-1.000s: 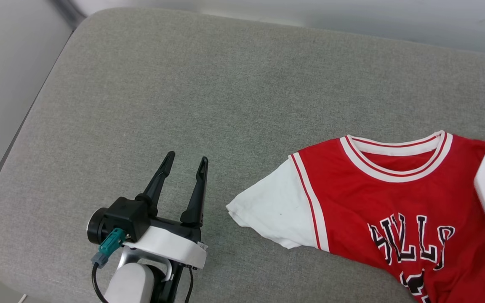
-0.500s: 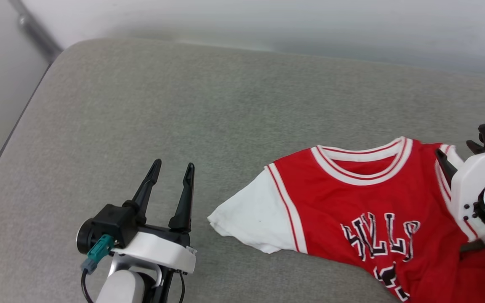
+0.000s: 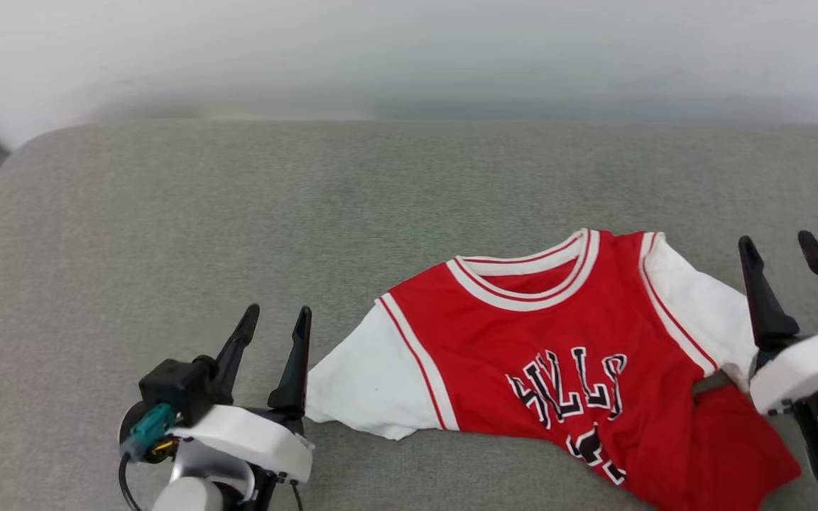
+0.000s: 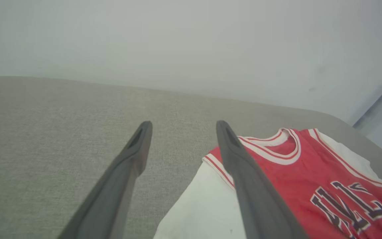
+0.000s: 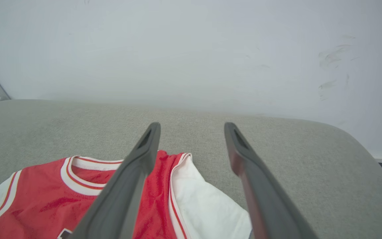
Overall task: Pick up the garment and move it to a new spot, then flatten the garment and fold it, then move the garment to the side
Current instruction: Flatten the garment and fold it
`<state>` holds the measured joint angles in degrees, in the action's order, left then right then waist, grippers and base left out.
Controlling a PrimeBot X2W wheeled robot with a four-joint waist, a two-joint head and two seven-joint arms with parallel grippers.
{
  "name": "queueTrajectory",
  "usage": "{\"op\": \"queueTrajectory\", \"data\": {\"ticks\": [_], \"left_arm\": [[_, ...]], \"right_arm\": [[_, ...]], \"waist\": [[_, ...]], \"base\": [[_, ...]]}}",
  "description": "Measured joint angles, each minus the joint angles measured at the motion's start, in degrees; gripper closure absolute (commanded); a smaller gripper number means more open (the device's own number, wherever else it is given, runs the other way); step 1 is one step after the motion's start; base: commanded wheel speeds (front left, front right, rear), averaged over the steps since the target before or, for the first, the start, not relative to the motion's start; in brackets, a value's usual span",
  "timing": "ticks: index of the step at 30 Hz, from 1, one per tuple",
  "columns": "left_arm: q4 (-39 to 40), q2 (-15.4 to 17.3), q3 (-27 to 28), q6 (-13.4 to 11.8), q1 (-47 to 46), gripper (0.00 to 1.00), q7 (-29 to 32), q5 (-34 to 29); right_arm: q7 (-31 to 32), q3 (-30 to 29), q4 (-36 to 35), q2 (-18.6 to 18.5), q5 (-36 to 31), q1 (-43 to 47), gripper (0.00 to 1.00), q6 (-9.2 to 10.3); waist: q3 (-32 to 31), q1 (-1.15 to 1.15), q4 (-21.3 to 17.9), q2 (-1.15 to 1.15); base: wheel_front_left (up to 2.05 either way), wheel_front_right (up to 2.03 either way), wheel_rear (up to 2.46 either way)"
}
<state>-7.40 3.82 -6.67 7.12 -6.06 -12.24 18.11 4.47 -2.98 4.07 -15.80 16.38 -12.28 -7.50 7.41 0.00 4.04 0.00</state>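
Within the last second the right gripper (image 3: pixel 776 245) has opened and come off the garment (image 3: pixel 558 341), uncovering the white sleeve it was over. The head camera has swung too, so the whole scene sits differently in that view. The right gripper's two dark fingers are now spread with nothing between them. They sit at the outer edge of that sleeve, and the inner finger overlaps the sleeve's border in the head view; whether it touches the cloth cannot be told. The garment lies face up between the two grippers, collar away from them, with black lettering showing on the red chest. Its lower part is rumpled and folded over near the right gripper's white wrist. The left gripper (image 3: pixel 278 312) is open and empty, fingers pointing forward and well above the surface, with the other white sleeve just beside its inner finger. Everything rests on a grey fabric cushion (image 3: pixel 238 213) with rounded corners, and beyond both grippers stands a plain pale wall (image 3: pixel 409 57).
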Motion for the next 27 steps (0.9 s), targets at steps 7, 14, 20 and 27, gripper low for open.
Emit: {"op": "queueTrajectory", "data": {"ticks": [7, 14, 20, 27], "left_arm": [[2.09, 3.33, 0.27, -0.80, 0.29, 0.00, 14.70, 2.45], [8.88, 8.78, -1.41, -2.75, 3.05, 0.00, 37.97, 3.75], [16.03, 11.71, -1.65, -7.27, 4.63, 0.00, 52.30, 2.57], [16.13, 13.24, -0.98, -10.33, 4.56, 0.00, 55.93, 0.21]], "right_arm": [[-1.03, -4.42, -9.84, 6.32, -2.10, 6.32, 0.00, 0.00], [0.53, -4.12, -13.79, 7.12, -4.63, 7.53, 0.00, 0.00], [0.85, -3.20, -15.92, 7.79, -4.79, 7.23, 0.00, 0.00], [0.36, -2.31, -16.36, 8.18, -5.20, 6.65, 0.00, 0.00]], "waist": [[1.26, 0.00, -2.89, 0.00], [2.16, 0.00, -5.57, 0.00], [4.31, 0.00, -7.18, 0.00], [7.94, 0.00, -8.65, 0.00]], "base": [[0.00, 0.00, 0.00], [0.00, 0.00, 0.00], [0.00, 0.00, 0.00], [0.00, 0.00, 0.00]]}}
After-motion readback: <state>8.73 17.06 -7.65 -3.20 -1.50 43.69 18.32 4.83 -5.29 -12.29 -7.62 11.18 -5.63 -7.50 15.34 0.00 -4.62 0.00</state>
